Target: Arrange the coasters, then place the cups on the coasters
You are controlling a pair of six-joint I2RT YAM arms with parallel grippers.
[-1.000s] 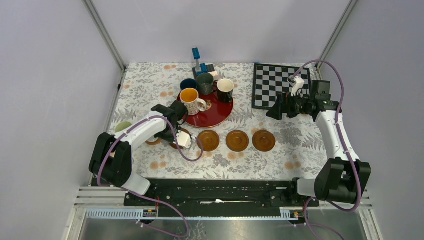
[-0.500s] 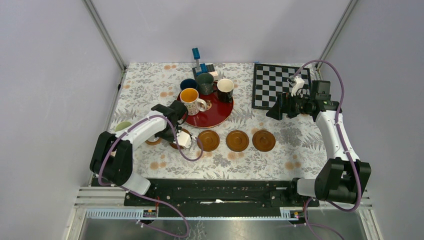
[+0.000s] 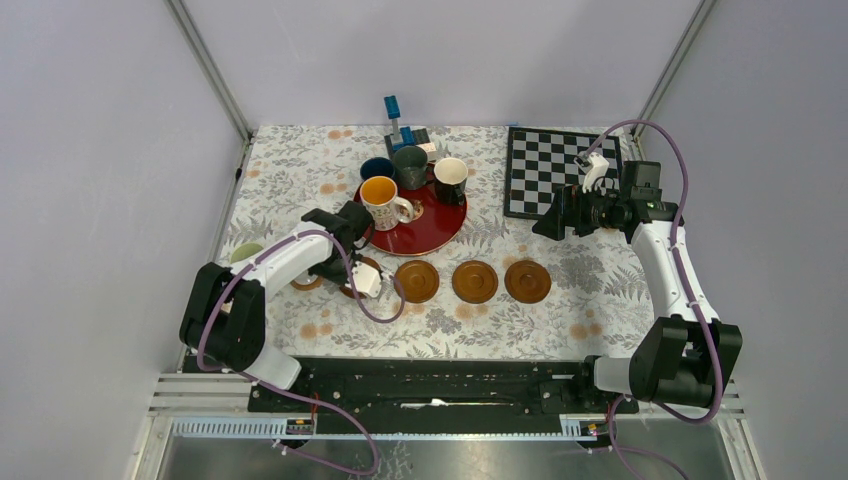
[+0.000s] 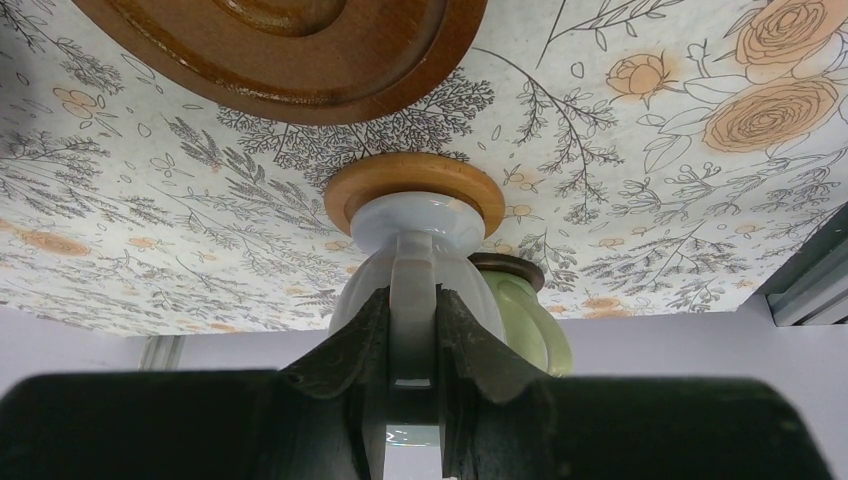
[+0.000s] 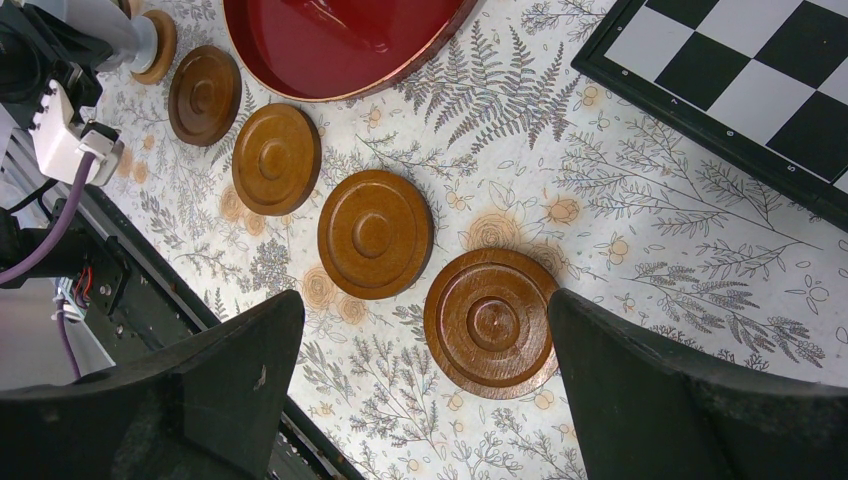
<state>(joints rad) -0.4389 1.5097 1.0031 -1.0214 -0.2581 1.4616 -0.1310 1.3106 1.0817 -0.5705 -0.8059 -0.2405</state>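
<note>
In the left wrist view my left gripper point(image 4: 413, 300) is shut on the handle of the light blue cup point(image 4: 415, 240), which stands on a tan coaster point(image 4: 415, 185). Behind it the pale green cup point(image 4: 525, 315) sits on a dark coaster point(image 4: 508, 268). From above, four bare coasters point(image 3: 417, 281) point(image 3: 474, 281) point(image 3: 527, 281) lie in a row. The orange-lined cup point(image 3: 380, 200), dark blue cup point(image 3: 377, 168), grey-green cup point(image 3: 410, 165) and black cup point(image 3: 450, 178) stand on or by the red tray point(image 3: 440, 225). My right gripper point(image 5: 425, 300) hangs open above the rightmost coaster point(image 5: 490, 325).
A chessboard point(image 3: 545, 175) lies at the back right. A blue upright object point(image 3: 393, 112) stands at the back edge. The black rail point(image 3: 430, 385) runs along the near side.
</note>
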